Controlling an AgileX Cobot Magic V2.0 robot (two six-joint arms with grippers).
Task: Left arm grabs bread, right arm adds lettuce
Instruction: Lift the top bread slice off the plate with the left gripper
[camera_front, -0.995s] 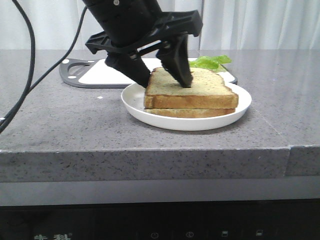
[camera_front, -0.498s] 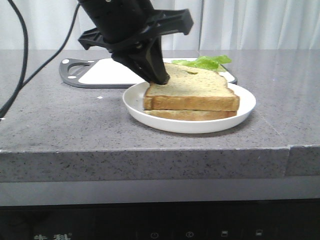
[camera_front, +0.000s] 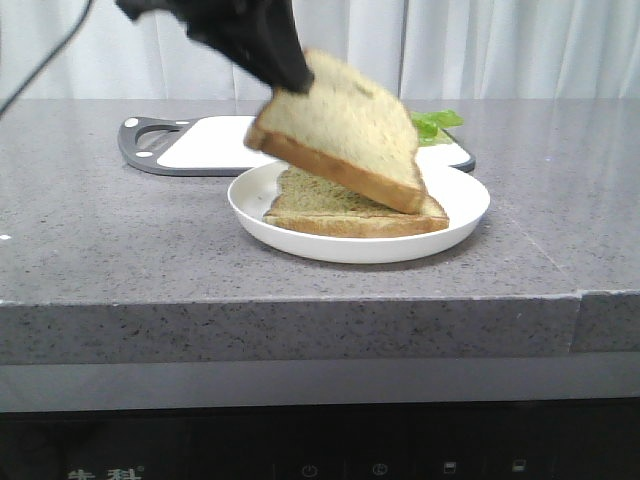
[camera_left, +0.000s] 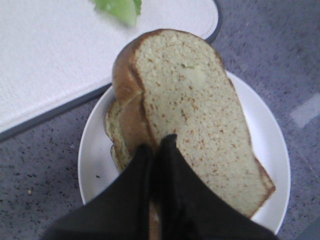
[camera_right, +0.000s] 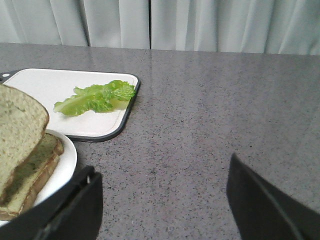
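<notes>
My left gripper (camera_front: 290, 75) (camera_left: 157, 145) is shut on one edge of the thick bread (camera_front: 340, 125) (camera_left: 192, 110) (camera_right: 17, 135), which hangs tilted above the white plate (camera_front: 460, 205) (camera_left: 92, 155) with its far end low. A thinner slice (camera_front: 350, 208) (camera_left: 116, 132) stays flat on the plate beneath it. The green lettuce (camera_front: 435, 122) (camera_left: 120, 7) (camera_right: 95, 97) lies on the white cutting board (camera_front: 215, 140) (camera_right: 50, 85) behind the plate. My right gripper (camera_right: 162, 172) is open over bare counter to the right of the plate, holding nothing; the front view does not show it.
The grey stone counter (camera_front: 110, 240) ends at a front edge close to the plate. White curtains (camera_front: 520, 45) hang behind the counter. The cutting board has a dark rim and a handle end at the left (camera_front: 140, 140).
The left gripper shut on the thick slice's edge and lifted it up and leftward off the thinner slice. The plate has slid slightly left.
</notes>
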